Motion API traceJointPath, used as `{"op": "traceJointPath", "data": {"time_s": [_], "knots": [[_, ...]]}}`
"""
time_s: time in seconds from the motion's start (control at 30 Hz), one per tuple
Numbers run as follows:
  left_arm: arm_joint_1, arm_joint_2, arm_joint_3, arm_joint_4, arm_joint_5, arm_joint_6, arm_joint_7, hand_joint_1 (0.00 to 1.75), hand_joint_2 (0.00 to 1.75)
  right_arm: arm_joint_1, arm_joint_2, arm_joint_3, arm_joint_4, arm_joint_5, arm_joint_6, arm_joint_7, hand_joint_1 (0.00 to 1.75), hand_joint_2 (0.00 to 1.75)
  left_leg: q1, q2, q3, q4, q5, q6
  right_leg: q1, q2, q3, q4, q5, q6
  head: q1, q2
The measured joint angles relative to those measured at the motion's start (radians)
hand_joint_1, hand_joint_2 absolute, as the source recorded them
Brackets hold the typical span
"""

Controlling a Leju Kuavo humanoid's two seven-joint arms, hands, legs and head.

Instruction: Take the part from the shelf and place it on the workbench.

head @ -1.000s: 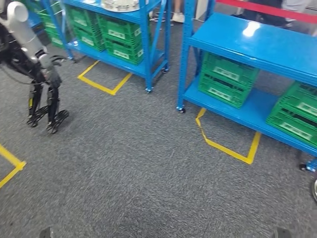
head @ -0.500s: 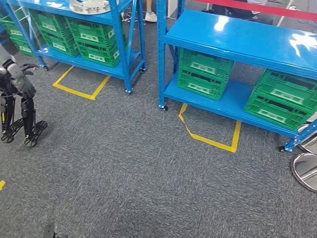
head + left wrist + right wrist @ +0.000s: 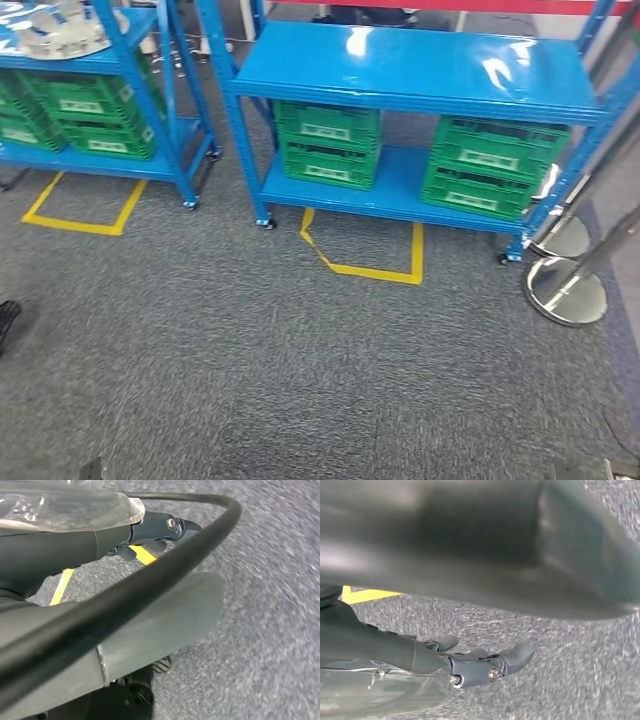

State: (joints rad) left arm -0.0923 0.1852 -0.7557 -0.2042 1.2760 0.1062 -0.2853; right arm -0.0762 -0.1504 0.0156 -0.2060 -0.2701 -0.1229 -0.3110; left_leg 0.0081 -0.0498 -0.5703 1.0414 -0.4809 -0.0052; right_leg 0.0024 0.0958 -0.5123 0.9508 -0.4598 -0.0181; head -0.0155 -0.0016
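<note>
I looked down at grey carpet [image 3: 302, 370] with two blue racks ahead. The nearer rack [image 3: 407, 75] stood straight in front of me, its glossy top shelf bare and shining. On its lower shelf sat two stacks of green crates: one [image 3: 328, 143] toward its left end, the other [image 3: 490, 165] toward its right end, apart from each other. Yellow tape [image 3: 370, 268] marked a bay on the carpet just in front of that rack's lower shelf.

The part [image 3: 56, 35], a pale, round, metal-looking piece, lay on the top shelf of the second rack [image 3: 162, 100], which stood just left of the nearer rack. Green crates [image 3: 79, 115] filled the shelf below the part, and more yellow tape [image 3: 83, 222] lay on the carpet before them.

To the right of the nearer rack stood two round chrome bases [image 3: 566, 290] with slanting posts, close by its right leg.

My left hand [image 3: 151, 530] hung over the carpet, its dark fingers [image 3: 170, 525] stretched out with nothing in them. My right hand [image 3: 471, 667] hung over the carpet too, its fingers [image 3: 516, 655] extended and slightly spread, holding nothing
</note>
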Motion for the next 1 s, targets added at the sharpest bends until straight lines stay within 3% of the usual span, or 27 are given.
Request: {"op": "traceJointPath", "data": {"time_s": [0.07, 0.13, 0.17, 0.23, 0.3, 0.33, 0.37, 0.4, 0.43, 0.5, 0.57, 0.6, 0.73, 0.9, 1.0], "knots": [[-0.002, 0.004, 0.000, 0.000, 0.000, 0.000, 0.000, 0.00, 0.00, -0.001, 0.002, 0.000, 0.000, 0.002, 0.002, 0.000, 0.00, 0.00, -0.001, -0.033, 0.033, -0.082, 0.026, 0.006, -0.001, 0.023, -0.005, 0.002, 0.000, 0.005, -0.002, 0.000], [-0.006, 0.004, 0.000, 0.000, 0.001, 0.001, 0.000, 0.00, 0.00, 0.002, 0.003, 0.000, 0.001, 0.005, 0.001, 0.000, 0.00, 0.00, -0.001, -0.018, 0.039, -0.098, 0.024, 0.008, -0.003, 0.046, -0.014, 0.000, 0.003, 0.017, -0.002, 0.000], [-0.007, 0.004, 0.000, 0.000, 0.002, 0.001, 0.000, 0.00, 0.00, 0.004, 0.003, 0.001, 0.001, 0.006, 0.000, 0.000, 0.00, 0.00, 0.000, -0.004, 0.044, -0.104, 0.026, 0.012, -0.004, 0.041, -0.019, 0.003, 0.000, 0.022, -0.002, 0.000], [-0.006, 0.003, 0.000, 0.000, 0.002, 0.001, 0.000, 0.00, 0.00, 0.005, 0.002, 0.001, 0.002, 0.006, -0.002, 0.000, 0.00, 0.00, 0.004, 0.024, 0.054, -0.120, 0.030, 0.020, -0.002, -0.013, -0.045, 0.056, -0.037, 0.032, 0.007, 0.000], [-0.002, 0.003, 0.000, 0.000, 0.002, 0.001, 0.000, 0.00, 0.00, 0.001, 0.002, 0.001, 0.002, 0.007, -0.003, 0.000, 0.00, 0.00, 0.004, 0.049, 0.059, -0.124, 0.029, 0.024, -0.005, -0.072, -0.101, 0.184, -0.107, 0.042, 0.020, 0.000], [-0.001, 0.003, 0.000, 0.000, 0.002, 0.001, 0.000, 0.00, 0.00, 0.000, 0.003, 0.001, 0.002, 0.008, -0.003, 0.000, 0.00, 0.00, 0.004, 0.061, 0.060, -0.124, 0.028, 0.024, -0.009, -0.082, -0.131, 0.250, -0.134, 0.047, 0.024, 0.000], [0.000, 0.003, 0.000, 0.000, 0.002, 0.001, 0.000, 0.00, 0.00, 0.001, 0.003, 0.001, 0.002, 0.010, -0.003, 0.002, 0.00, 0.00, 0.004, 0.070, 0.061, -0.123, 0.026, 0.023, -0.014, -0.086, -0.149, 0.289, -0.143, 0.053, 0.026, 0.000], [0.000, 0.003, 0.000, 0.000, 0.002, 0.001, 0.000, 0.00, 0.00, 0.003, 0.003, 0.001, 0.003, 0.012, -0.004, 0.005, 0.00, 0.00, 0.005, 0.078, 0.062, -0.123, 0.025, 0.021, -0.019, -0.089, -0.145, 0.286, -0.130, 0.058, 0.029, 0.000], [0.000, 0.002, 0.000, 0.000, 0.002, 0.001, 0.000, 0.00, 0.00, 0.004, 0.003, 0.001, 0.003, 0.014, -0.004, 0.008, 0.00, 0.00, 0.007, 0.083, 0.064, -0.122, 0.023, 0.018, -0.024, -0.091, -0.121, 0.244, -0.101, 0.062, 0.031, 0.000], [-0.001, 0.002, 0.000, 0.000, 0.002, 0.001, 0.000, 0.00, 0.00, 0.005, 0.003, 0.001, 0.003, 0.016, -0.004, 0.013, 0.00, 0.00, 0.009, 0.092, 0.071, -0.119, 0.017, 0.008, -0.027, -0.099, -0.039, 0.093, -0.036, 0.067, 0.039, 0.000], [-0.003, 0.002, 0.000, 0.000, 0.002, 0.001, 0.000, 0.00, 0.00, 0.005, 0.003, 0.001, 0.003, 0.017, -0.004, 0.015, 0.00, 0.00, 0.007, 0.097, 0.074, -0.114, 0.012, -0.003, -0.025, -0.103, 0.007, 0.004, -0.013, 0.059, 0.047, 0.000], [-0.003, 0.002, 0.000, 0.000, 0.002, 0.001, 0.000, 0.00, 0.00, 0.005, 0.004, 0.001, 0.003, 0.018, -0.003, 0.016, 0.00, 0.00, 0.004, 0.097, 0.073, -0.110, 0.008, -0.004, -0.024, -0.103, 0.013, -0.006, -0.016, 0.056, 0.047, 0.000], [-0.004, 0.004, 0.000, 0.000, 0.002, 0.001, 0.001, 0.00, 0.00, 0.007, 0.004, 0.001, 0.003, 0.021, -0.001, 0.019, 0.00, 0.00, 0.002, 0.095, 0.071, -0.108, 0.014, 0.020, -0.023, -0.101, 0.018, -0.006, -0.013, 0.050, 0.024, 0.000], [-0.003, 0.004, 0.000, 0.000, 0.002, 0.001, 0.003, 0.00, 0.00, 0.006, 0.004, 0.002, 0.003, 0.023, 0.002, 0.019, 0.00, 0.00, 0.004, 0.095, 0.074, -0.116, 0.016, 0.015, -0.020, -0.101, 0.018, -0.006, -0.015, 0.039, 0.008, 0.000], [-0.003, 0.005, 0.000, 0.000, 0.001, 0.001, 0.004, 0.00, 0.00, 0.006, 0.004, 0.002, 0.003, 0.023, 0.001, 0.019, 0.00, 0.00, 0.003, 0.094, 0.072, -0.111, 0.014, 0.017, -0.022, -0.103, 0.018, -0.006, -0.015, 0.039, -0.002, 0.000]]}}
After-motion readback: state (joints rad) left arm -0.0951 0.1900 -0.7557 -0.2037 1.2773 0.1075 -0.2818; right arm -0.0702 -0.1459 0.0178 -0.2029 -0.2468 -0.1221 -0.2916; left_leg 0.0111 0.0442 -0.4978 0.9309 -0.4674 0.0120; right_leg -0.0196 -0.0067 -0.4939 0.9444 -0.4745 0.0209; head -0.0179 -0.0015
